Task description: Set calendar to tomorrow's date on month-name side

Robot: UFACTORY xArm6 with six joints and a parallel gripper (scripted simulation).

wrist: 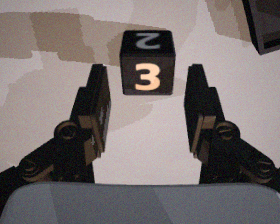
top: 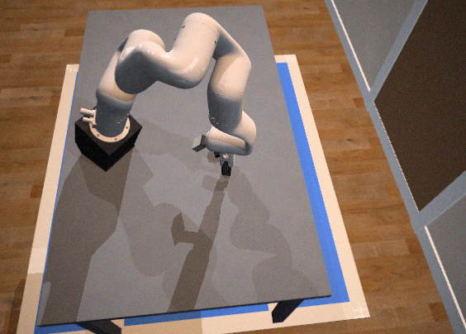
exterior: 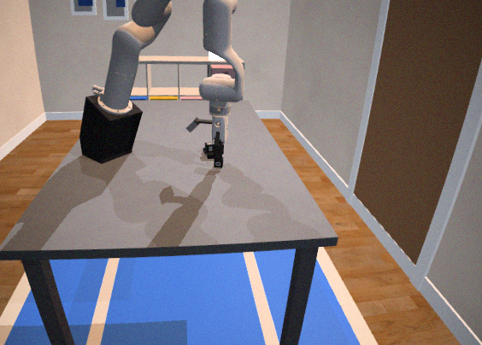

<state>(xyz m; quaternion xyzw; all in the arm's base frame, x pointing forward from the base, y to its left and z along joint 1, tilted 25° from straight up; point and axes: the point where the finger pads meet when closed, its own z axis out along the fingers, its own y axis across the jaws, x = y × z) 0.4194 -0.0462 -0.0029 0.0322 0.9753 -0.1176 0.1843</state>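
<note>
In the wrist view a black cube [wrist: 147, 63] lies on the grey table with a glowing 3 on its top face and a 2 on its far side face. My gripper [wrist: 145, 78] is open and points straight down just above the cube. One finger stands at each side of the cube, with a gap on both sides and no touch. The dark tray [wrist: 267, 12] lies apart from this cube, at the top right corner of the wrist view. In the exterior view the gripper [exterior: 218, 157] hangs low over the table, with the tray [exterior: 208, 149] just behind it. The second cube is hidden.
The arm's black base block [exterior: 108, 128] stands at the table's back left. A shelf [exterior: 179, 78] stands against the far wall behind the table. The table's right edge [exterior: 299, 179] is some way from the gripper.
</note>
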